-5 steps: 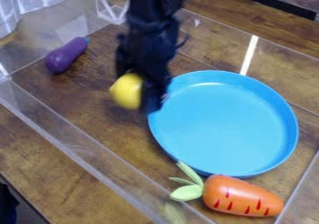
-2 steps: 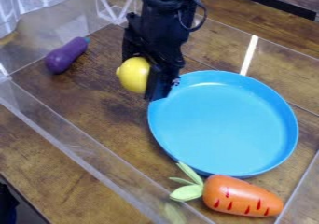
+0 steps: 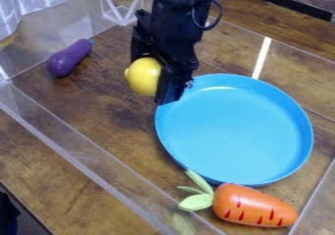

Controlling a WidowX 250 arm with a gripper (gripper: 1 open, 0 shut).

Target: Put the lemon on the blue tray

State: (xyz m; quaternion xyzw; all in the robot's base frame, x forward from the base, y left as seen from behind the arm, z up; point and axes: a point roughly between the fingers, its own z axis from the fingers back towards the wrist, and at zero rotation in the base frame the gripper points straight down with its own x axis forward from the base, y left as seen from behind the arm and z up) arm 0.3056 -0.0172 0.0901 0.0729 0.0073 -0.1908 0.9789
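Observation:
The yellow lemon [image 3: 143,75] hangs just above the wooden table, pinched in my black gripper [image 3: 155,79], which is shut on it and points straight down. The fruit sits at the left side of the fingers, partly covered by them. The large round blue tray [image 3: 242,131] lies flat to the right, its left rim right under the gripper's right side. Nothing lies on the tray.
A purple eggplant [image 3: 70,56] lies at the back left. An orange carrot with green leaves [image 3: 242,204] rests at the front, beside the tray's near rim. Clear plastic walls [image 3: 78,146] fence the work area along the front left and the back.
The gripper has lifted the lemon off the table and carried it slightly up and toward the tray's left rim. Tray, eggplant and carrot stay where they were.

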